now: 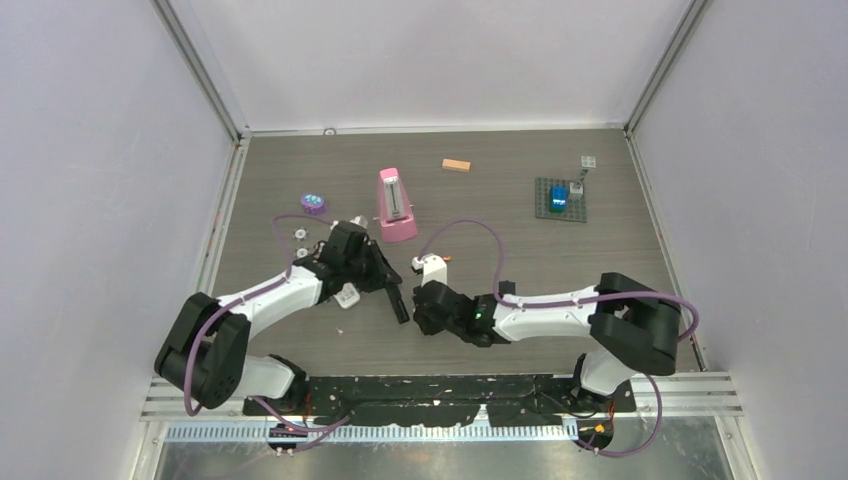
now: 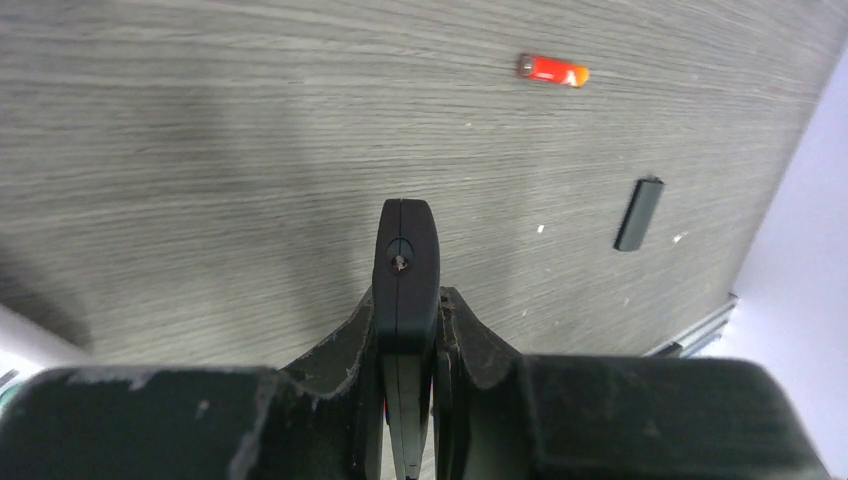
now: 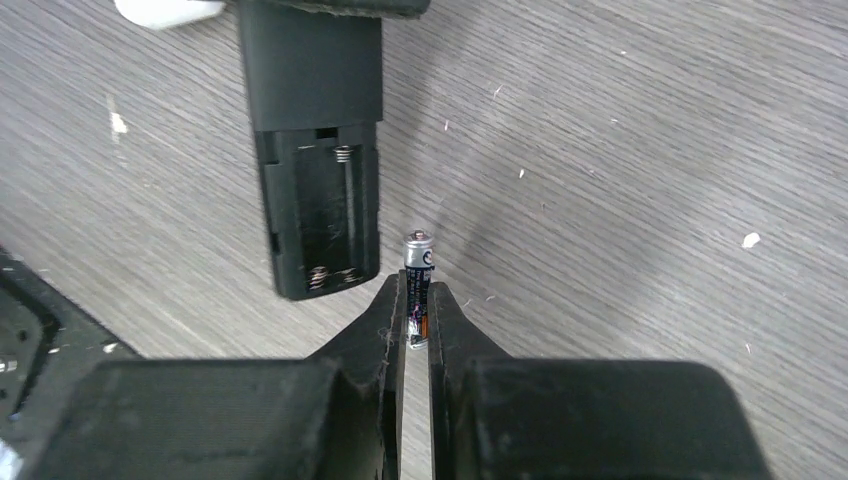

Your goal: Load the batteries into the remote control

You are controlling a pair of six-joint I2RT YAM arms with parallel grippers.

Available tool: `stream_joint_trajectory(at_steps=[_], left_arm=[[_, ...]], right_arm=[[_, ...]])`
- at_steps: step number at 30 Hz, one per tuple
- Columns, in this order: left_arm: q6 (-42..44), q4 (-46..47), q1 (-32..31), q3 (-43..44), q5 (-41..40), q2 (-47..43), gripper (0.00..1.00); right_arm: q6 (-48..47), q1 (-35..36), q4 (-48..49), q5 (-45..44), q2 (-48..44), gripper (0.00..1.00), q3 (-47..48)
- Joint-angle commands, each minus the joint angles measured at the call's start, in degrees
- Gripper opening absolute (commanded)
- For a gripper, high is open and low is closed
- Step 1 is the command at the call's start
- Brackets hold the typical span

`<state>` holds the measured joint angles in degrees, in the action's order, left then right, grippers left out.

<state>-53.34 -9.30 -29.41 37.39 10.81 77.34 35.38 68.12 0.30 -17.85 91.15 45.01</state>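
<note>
Beside the remote (image 3: 318, 215), whose open bay shows bare spring contacts, the right gripper (image 3: 416, 300) pinches one battery (image 3: 417, 252) upright; its label print is too small to read. The left gripper (image 2: 408, 305) clamps the remote edge-on above the grey wood-grain table (image 2: 200, 150). The left wrist view shows a red-orange battery (image 2: 553, 70) and a black cover (image 2: 639, 214) lying beyond the remote. White walls (image 1: 100, 150) enclose the table.

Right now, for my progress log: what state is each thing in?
Remote control: opened, empty inside, gripped by left tool.
Held battery: clamped in right tool, beside the remote, not inserted.
Red-orange battery: lying loose on table.
Battery cover: off, lying on table.
</note>
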Motion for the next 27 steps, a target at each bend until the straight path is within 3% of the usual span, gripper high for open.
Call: stream_joint_trajectory(at_steps=[1,8,14,22,27], left_arm=[[1.2,15.0,-0.3,-4.4,4.5,-2.9,0.00],[-3.7,41.0,-0.2,-13.8,12.7,-7.6,0.00],[-13.4,59.8,-0.2,-16.2,17.0,-8.5,0.00],[-24.0,74.4,0.0,-15.3,20.8,-6.0,0.00],[-25.4,78.2,0.0,-15.2,22.0,-4.2,0.00]], right_arm=[[5.1,-0.3,10.2,-1.3,-8.3,0.05,-4.1],[4.5,-0.4,11.8,-4.7,-19.6,0.05,-6.2],[-1.2,-0.3,8.4,-6.1,-24.1,0.06,-3.4],[-5.9,-0.1,2.4,-9.2,-30.3,0.06,-1.9],[-7.9,-0.1,0.1,-10.2,-34.7,0.06,-0.6]])
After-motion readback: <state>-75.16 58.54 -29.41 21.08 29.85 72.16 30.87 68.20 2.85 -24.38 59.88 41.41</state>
